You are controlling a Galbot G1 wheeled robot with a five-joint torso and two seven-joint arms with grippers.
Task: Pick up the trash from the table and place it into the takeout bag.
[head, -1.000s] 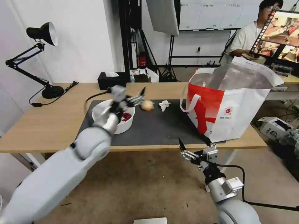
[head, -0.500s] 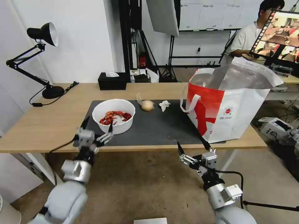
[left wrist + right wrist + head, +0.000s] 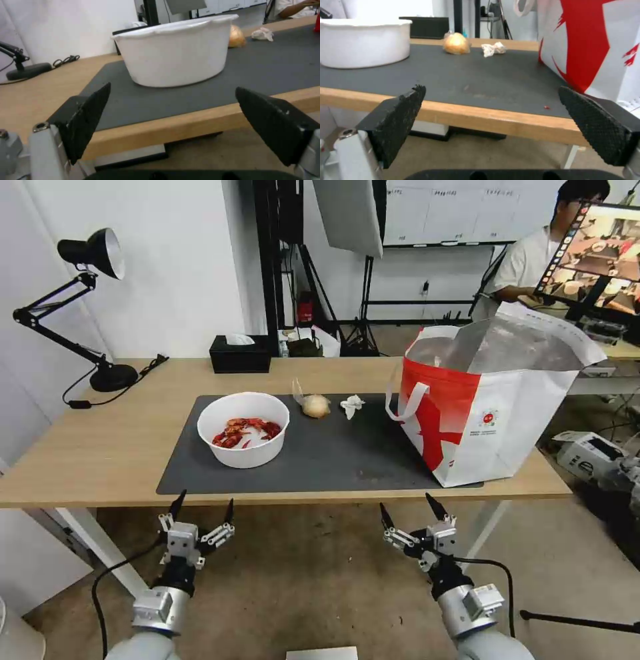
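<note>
Light-wood table [image 3: 100,447] w/ dark grey mat [image 3: 333,453]: bowl of crayfish shells [image 3: 243,429], bagged bun [image 3: 315,405], tissue [image 3: 351,405], takeout bag [image 3: 493,400] at right end. Left gripper [image 3: 203,505] & right gripper [image 3: 405,503] below front edge, both spread, empty. Desk lamp [image 3: 80,307] far left.

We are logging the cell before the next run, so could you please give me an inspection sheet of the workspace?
Surface: table with dark mat.
Job's things: bowl of shells, bagged bun, crumpled tissue on the mat; takeout bag upright, open.
Clutter: tissue box, desk lamp.
Grippers: left gripper and right gripper open, below the table's near edge.
Cables: lamp cord on the table.
Surroundings: stands, monitor.
</note>
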